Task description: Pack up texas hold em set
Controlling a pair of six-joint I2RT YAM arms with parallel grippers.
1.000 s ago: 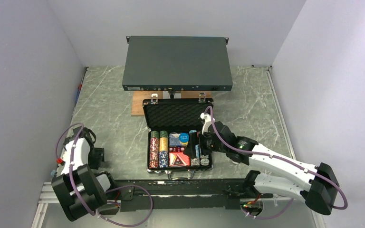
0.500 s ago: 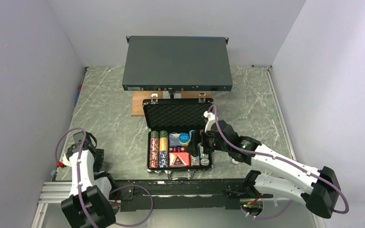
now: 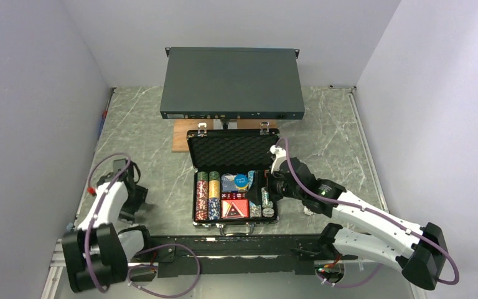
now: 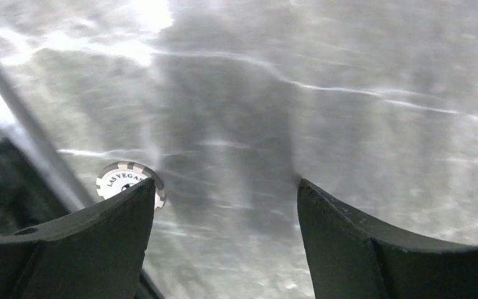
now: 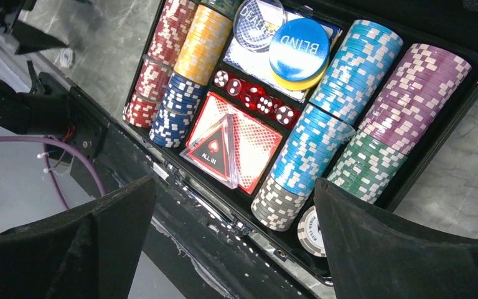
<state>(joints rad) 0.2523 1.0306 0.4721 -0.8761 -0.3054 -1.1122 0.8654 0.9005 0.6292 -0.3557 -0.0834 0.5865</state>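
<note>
The texas hold em set's black briefcase (image 3: 230, 151) lies open at the table's middle, its foam lid tipped back. Inside, the right wrist view shows rows of poker chips (image 5: 190, 59), red dice (image 5: 252, 99), a blue BLIND disc (image 5: 299, 48), a card deck (image 5: 255, 143) and a loose grey chip (image 5: 311, 232) at the front corner. My right gripper (image 3: 259, 190) (image 5: 235, 187) hangs open above the case's right front part, holding nothing. My left gripper (image 3: 138, 200) (image 4: 226, 187) is open over bare table left of the case. A grey-white chip (image 4: 121, 177) lies beside its left finger.
A large dark grey rack box (image 3: 232, 75) stands at the back, with a wooden board (image 3: 179, 138) between it and the case lid. A black rail (image 3: 224, 249) runs along the near edge. Walls close in on the left and right.
The left arm has swung forward and rightward, bringing its gripper out over the table. The right gripper has barely moved over the case.
</note>
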